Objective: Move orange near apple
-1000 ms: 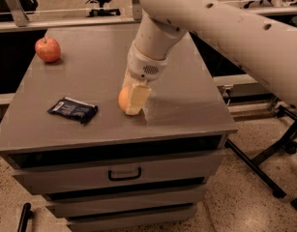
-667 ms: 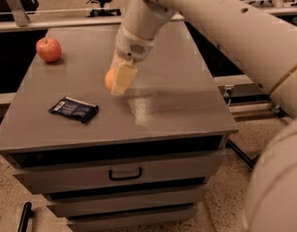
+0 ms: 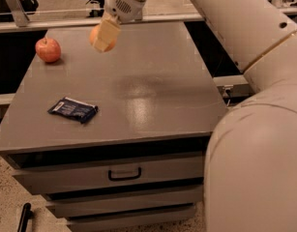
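Observation:
The orange [image 3: 95, 35] is a smooth round fruit held between my gripper's cream fingers [image 3: 106, 33] above the back of the grey table [image 3: 153, 86]. My gripper [image 3: 104, 36] is shut on it and hangs from the arm that comes in from the upper right. The apple [image 3: 48, 49], red with a yellowish patch and a small stem, sits on the table at the far left. The orange is to the right of the apple, with a gap between them.
A dark blue snack packet [image 3: 73, 109] lies flat near the table's front left. The table has drawers with a handle [image 3: 124, 173] below. My arm's big white link [image 3: 254, 129] fills the right side. A rail [image 3: 41, 25] runs behind the table.
My gripper has lifted the orange off the middle of the table and carried it back and to the left, closer to the apple.

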{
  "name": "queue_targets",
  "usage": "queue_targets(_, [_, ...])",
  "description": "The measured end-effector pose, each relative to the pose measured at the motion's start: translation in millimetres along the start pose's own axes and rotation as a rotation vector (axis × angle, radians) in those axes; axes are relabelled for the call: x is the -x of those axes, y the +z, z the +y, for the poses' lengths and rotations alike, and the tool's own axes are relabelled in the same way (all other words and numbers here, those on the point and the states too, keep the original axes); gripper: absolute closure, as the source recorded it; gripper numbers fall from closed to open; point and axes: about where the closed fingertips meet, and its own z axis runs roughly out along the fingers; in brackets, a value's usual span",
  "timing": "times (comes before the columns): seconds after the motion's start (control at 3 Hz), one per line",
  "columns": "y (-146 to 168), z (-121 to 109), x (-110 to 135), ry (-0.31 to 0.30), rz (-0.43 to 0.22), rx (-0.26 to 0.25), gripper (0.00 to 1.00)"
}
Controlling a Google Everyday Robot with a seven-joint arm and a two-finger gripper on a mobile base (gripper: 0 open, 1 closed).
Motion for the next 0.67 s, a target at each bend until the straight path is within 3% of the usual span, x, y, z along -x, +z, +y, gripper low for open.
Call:
queue_targets(0.33, [16.0, -8.1, 26.2, 0.107, -0.066, -0.044, 1.00])
queue_targets(0.67, [19.7, -8.5, 28.3, 0.126, -0.072, -0.045, 1.00])
